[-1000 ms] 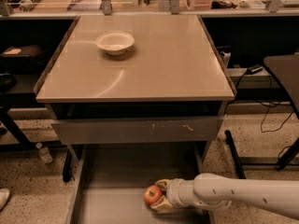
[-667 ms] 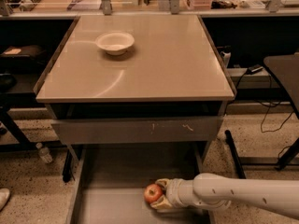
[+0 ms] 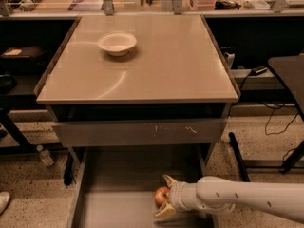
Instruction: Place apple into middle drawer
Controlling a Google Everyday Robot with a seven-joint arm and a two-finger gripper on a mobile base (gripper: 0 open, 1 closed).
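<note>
The red apple [image 3: 161, 194] lies low in the open middle drawer [image 3: 118, 194], a wide shallow grey drawer pulled out below the table. My gripper [image 3: 162, 196] reaches in from the right on a white arm [image 3: 237, 198]. Its two pale fingers [image 3: 168, 180] stand above and below the apple, spread wide around it. The apple seems to rest on or just above the drawer floor. The gap between the fingers is wider than the apple.
A white bowl [image 3: 117, 43] sits on the beige table top [image 3: 156, 61]. The closed drawer front with pale scratches [image 3: 142, 132] is above the open drawer. A small bottle [image 3: 45, 156] stands on the floor at the left. Another table edge [image 3: 289, 70] is at the right.
</note>
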